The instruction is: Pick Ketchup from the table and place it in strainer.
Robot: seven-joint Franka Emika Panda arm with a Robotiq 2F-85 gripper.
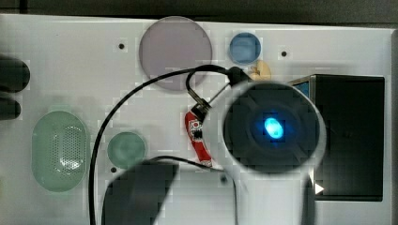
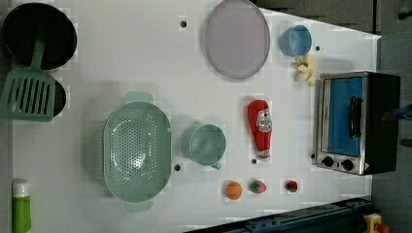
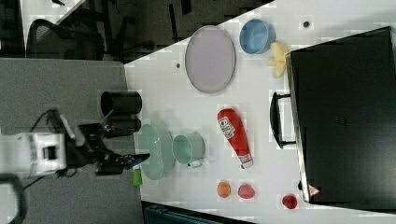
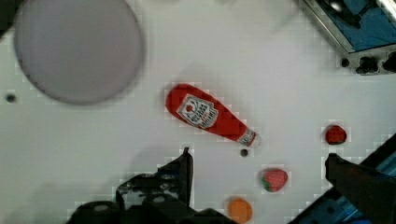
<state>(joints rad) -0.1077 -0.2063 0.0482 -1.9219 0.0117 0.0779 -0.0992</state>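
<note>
The ketchup, a red tapered squeeze bottle with a white cap end and a small white label (image 2: 260, 127), is lying flat on the white table (image 2: 121, 58), untouched, between the small round green cup (image 2: 207, 144) and the silver toaster oven with a blue door (image 2: 346, 121) in the left view, and the black 2-finger gripper (image 4: 259, 170) is hanging above it with its fingers (image 4: 186, 170) spread wide and nothing between them. In the wrist view the bottle is sitting on a slant just beyond the fingertips, so the approach is only beginning, by my reading. The strainer, a pale mint-green oval plastic basket with a dotted bottom (image 2: 137, 145), is waiting empty on the far side of the cup from the bottle. To do this pick well, the wrist is wanting a turn so the fingers are straddling the bottle across its width, not along its length, and the drop should be aiming at the fat labelled body where the pads get the most plastic, not the narrow cap end. The small red, orange and strawberry-like fruits (image 2: 257, 186) are sitting near the cap, so a careless descent risks nudging them. Coming down straight and squeezing gently looks wise, since a soft bottle like this could squirt sideways under a hard pinch
</note>
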